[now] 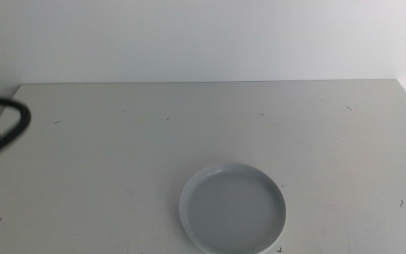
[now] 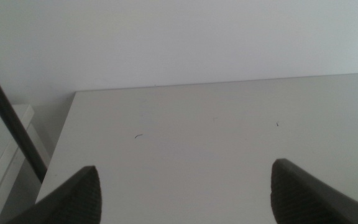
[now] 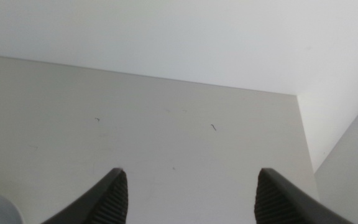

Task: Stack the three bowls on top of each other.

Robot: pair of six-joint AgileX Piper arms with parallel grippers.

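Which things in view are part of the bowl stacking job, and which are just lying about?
Job:
- one pale bowl at the near table edge; no other bowls in view
- left gripper, open, holding nothing
- right gripper, open, holding nothing

Lying about:
- table itself

A bare test setup, probably a lab, is showing: a plain white bench (image 1: 189,127) standing against blank white walls (image 1: 203,35).
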